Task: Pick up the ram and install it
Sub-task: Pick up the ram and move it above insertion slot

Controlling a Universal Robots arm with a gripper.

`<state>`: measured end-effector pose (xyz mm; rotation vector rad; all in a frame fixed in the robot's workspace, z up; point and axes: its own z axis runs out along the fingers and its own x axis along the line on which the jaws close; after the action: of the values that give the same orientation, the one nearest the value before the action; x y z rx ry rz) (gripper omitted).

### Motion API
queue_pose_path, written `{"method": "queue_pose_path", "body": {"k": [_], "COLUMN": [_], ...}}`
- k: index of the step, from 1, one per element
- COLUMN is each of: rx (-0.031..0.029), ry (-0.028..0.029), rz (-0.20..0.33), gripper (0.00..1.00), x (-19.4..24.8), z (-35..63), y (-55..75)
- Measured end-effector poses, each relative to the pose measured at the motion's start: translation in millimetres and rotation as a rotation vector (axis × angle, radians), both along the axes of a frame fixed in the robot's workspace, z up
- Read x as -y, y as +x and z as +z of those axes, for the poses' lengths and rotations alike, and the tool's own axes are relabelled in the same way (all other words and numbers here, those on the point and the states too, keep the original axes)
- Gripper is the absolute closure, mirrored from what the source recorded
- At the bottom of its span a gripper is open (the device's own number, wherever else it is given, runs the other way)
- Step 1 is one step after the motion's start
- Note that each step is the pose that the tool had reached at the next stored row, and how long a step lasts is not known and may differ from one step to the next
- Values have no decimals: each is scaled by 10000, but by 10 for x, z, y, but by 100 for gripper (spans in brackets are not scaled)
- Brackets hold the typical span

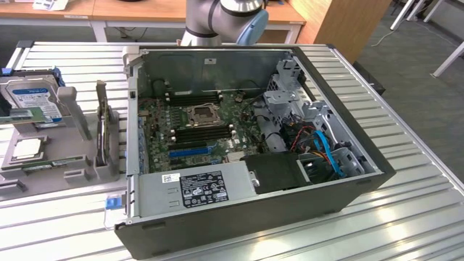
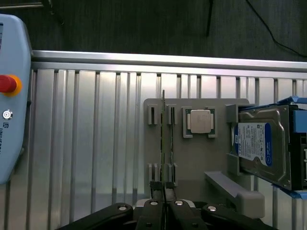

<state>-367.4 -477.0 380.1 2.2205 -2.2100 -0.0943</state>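
The ram [image 2: 163,139] is held in my gripper above a grey fixture [image 2: 192,158], seen from straight above as a narrow line. In the exterior view it is a green stick [image 1: 52,163] held up above the fixture at that view's left. My gripper [image 2: 163,201] hangs well above the fixture with its black fingers [image 2: 152,211] closed on the ram. The ram's near end lines up with the fingertips in the picture. The ram is out of its slots, held between the fingers. Black memory slots [image 1: 204,130] lie beside the processor socket [image 1: 201,115] inside the open computer case [image 1: 362,163].
On the fixture sit a silver processor [image 2: 200,120] and a blue-labelled hard drive [image 2: 261,143]. A teach pendant with a red stop button [image 2: 7,84] lies on the slatted metal table [image 2: 86,143]. Inside the case are a power supply [image 1: 195,187], a drive cage [image 1: 286,103] and cables [image 1: 326,147].
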Motion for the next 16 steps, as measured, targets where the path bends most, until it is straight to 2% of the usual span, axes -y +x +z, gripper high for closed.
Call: {"method": "queue_pose_path", "body": {"k": [13, 16], "rx": [-1, 2], "ry": [0, 2], "rz": [0, 0], "gripper": [89, 89], "x": [0, 0], "z": [234, 255], "y": [0, 0]}}
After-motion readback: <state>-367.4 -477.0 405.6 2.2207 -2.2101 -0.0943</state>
